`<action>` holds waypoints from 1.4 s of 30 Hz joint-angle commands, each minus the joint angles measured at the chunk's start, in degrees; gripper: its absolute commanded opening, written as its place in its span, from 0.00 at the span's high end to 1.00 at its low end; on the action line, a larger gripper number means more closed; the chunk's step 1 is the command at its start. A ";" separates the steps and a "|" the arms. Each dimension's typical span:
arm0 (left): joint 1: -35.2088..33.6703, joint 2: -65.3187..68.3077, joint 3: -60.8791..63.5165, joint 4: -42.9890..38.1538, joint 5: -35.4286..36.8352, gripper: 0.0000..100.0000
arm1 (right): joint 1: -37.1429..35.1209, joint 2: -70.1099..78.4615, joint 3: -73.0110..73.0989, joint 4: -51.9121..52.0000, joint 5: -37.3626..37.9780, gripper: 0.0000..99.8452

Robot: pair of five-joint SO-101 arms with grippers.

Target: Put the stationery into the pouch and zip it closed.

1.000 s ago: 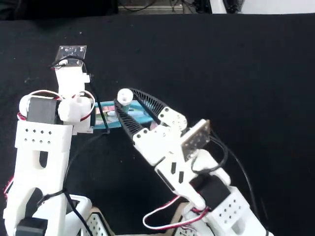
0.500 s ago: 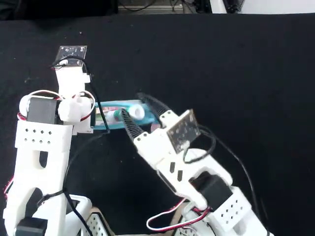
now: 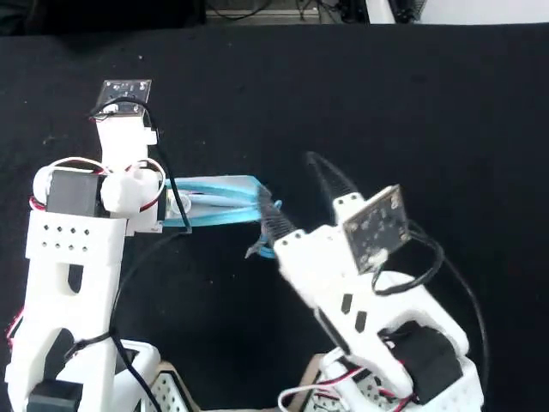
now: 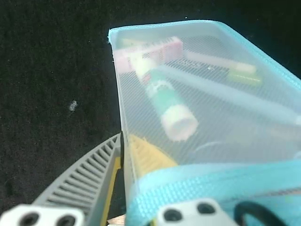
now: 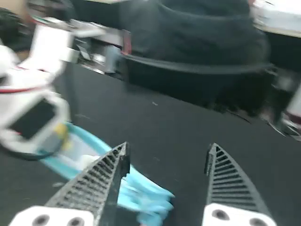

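Observation:
A translucent teal-edged pouch [image 3: 219, 199] lies on the black table, and my left gripper [image 3: 174, 207] is shut on its left end. Seen through the mesh in the left wrist view, the pouch [image 4: 221, 122] holds a glue stick [image 4: 168, 107] with a white cap, a pink eraser [image 4: 155, 49] and a green pen [image 4: 242, 75]. My left gripper [image 4: 136, 197] pinches the pouch's teal rim. My right gripper [image 3: 283, 173] stands open and empty, just off the pouch's right end. Its black fingers [image 5: 110, 172] spread wide above the pouch [image 5: 89, 157].
The black table [image 3: 429, 112] stretches free to the right and the back. The left arm's white body [image 3: 73, 257] stands at the front left, the right arm's [image 3: 369, 292] at the front centre. Dark furniture [image 5: 197, 52] stands beyond the table's far edge.
My right gripper brought the glue stick down to the pouch, let it go, and drew back to the right, open. The left gripper kept its hold.

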 commanded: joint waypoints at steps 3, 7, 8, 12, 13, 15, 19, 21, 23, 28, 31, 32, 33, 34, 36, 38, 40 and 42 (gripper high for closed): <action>-1.10 0.44 2.51 0.00 0.00 0.97 | 9.49 -0.22 1.71 6.59 0.09 0.75; -1.10 0.44 2.33 0.09 -0.18 0.97 | 10.29 -0.22 7.25 10.02 3.96 0.75; -1.10 0.44 2.33 0.18 -0.18 0.97 | 10.20 -0.22 9.36 9.85 5.80 0.75; -1.27 0.44 2.24 0.35 -0.26 0.97 | 10.11 -0.22 19.47 4.57 10.99 0.75; -1.63 0.44 2.24 0.35 -0.26 0.97 | 10.11 -0.22 21.93 2.46 10.99 0.75; -1.80 0.44 2.24 0.18 -0.26 0.97 | 10.11 -0.31 25.89 -2.37 9.93 0.75; -1.80 0.44 2.42 0.09 -0.26 0.97 | 10.11 -0.92 30.46 -9.49 6.68 0.75; -1.80 0.53 2.42 0.09 -0.26 0.97 | 9.93 -3.21 31.43 -9.67 5.71 0.75; -1.71 0.53 2.33 0.00 -0.26 0.97 | 8.18 -7.08 33.19 -9.49 6.07 0.75; -1.71 0.88 2.33 0.00 -0.26 0.97 | 0.09 -20.70 40.48 -9.76 6.15 0.75; -1.71 0.88 2.42 0.00 -0.26 0.97 | -1.85 -29.85 45.93 -11.96 6.15 0.75; -1.71 0.88 2.42 0.00 -0.26 0.97 | -2.02 -32.31 47.96 -12.75 6.15 0.75; -1.71 0.88 2.42 0.00 -0.26 0.97 | -2.64 -33.27 49.54 -13.71 6.15 0.75; -1.71 0.88 2.42 0.00 -0.26 0.97 | -3.52 -32.92 51.12 -14.51 6.15 0.75; -1.71 0.88 2.42 0.00 -0.26 0.97 | -4.13 -31.52 51.30 -14.68 5.80 0.75; -1.71 0.88 2.42 0.00 -0.26 0.97 | -3.87 -31.34 50.15 -14.59 5.63 0.75; -1.71 0.88 2.42 0.00 -0.26 0.97 | -3.16 -31.34 48.40 -14.07 5.19 0.75; -1.63 0.97 2.42 0.00 -0.26 0.97 | -1.49 -31.34 46.02 -12.75 1.67 0.75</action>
